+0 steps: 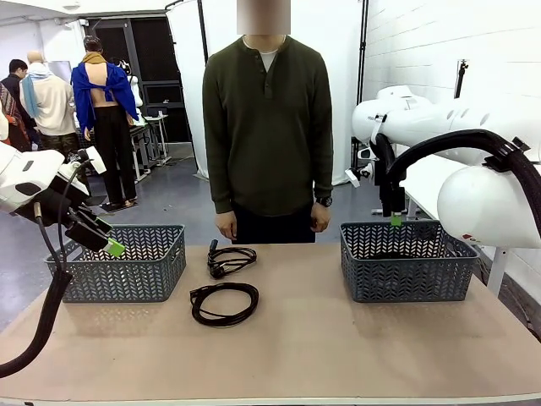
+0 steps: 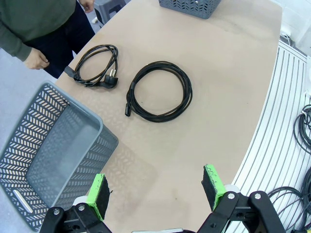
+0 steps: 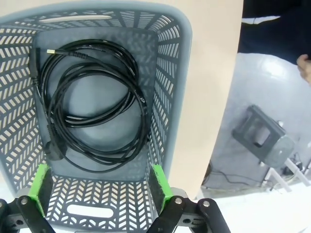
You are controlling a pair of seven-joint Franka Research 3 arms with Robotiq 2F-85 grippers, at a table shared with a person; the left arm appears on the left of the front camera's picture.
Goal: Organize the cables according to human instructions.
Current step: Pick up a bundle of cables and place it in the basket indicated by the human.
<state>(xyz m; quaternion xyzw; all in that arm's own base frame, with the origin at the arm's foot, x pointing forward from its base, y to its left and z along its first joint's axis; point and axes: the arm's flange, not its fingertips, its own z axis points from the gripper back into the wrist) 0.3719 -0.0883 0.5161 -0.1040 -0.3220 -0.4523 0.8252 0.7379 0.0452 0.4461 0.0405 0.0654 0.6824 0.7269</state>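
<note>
My left gripper point(image 2: 156, 187) hangs above the rim of the left basket point(image 1: 127, 283), jaws spread wide, holding nothing. On the table point(image 1: 338, 355), right of that basket, lie the far coil point(image 2: 109, 82) and, just beside it, the near coil point(image 2: 184, 94). Well right of the left basket, my right gripper point(image 3: 99, 187) hovers wide and empty over the right basket point(image 1: 406, 275), where coiled cable point(image 3: 54, 149) lies.

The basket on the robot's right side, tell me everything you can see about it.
The right basket is a grey rectangular bin, plastic by its look, with herringbone-slotted walls, a solid floor and a slot handle at each short end. It stands upright on the table, on the robot's right side. Coiled black cable lies on its floor. The open right gripper hangs over it.
</note>
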